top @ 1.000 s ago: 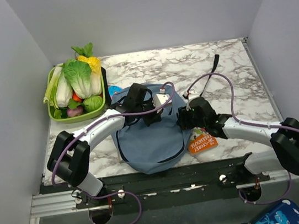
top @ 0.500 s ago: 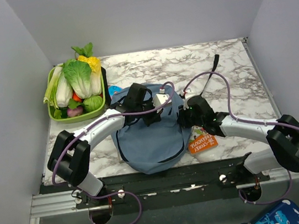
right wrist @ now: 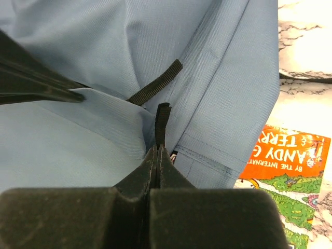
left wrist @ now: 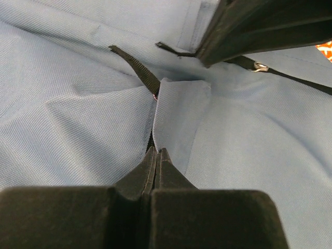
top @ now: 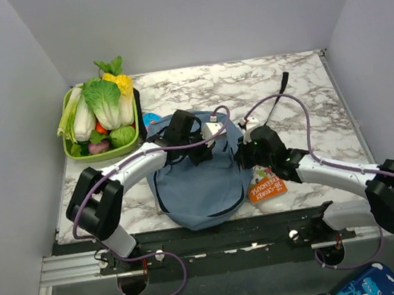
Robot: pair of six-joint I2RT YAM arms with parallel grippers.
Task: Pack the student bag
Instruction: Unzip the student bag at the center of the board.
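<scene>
The student bag point(top: 199, 187), a soft dusty-blue backpack, lies at the table's near middle between both arms. My left gripper point(top: 201, 152) rests on its upper part, shut on a raised fold of blue fabric point(left wrist: 176, 111); the tips point(left wrist: 156, 151) pinch the fold's edge. My right gripper point(top: 243, 158) is at the bag's right edge, shut on a short black webbing tab point(right wrist: 162, 120) that stands up from its tips point(right wrist: 157, 150). An orange picture book point(top: 264, 184) lies partly under the bag's right side, its cover point(right wrist: 290, 171) beside the right gripper.
A green basket point(top: 73, 152) piled with toy vegetables stands at the back left. A long black strap point(top: 276, 97) trails over the marble toward the back right. A small bright-blue item point(top: 150, 118) peeks out behind the bag. A blue printed pouch point(top: 360, 287) lies below the table's front.
My right gripper has closed onto the black tab at the bag's right edge, and its arm has shifted slightly. The left gripper has stayed shut on the fabric fold.
</scene>
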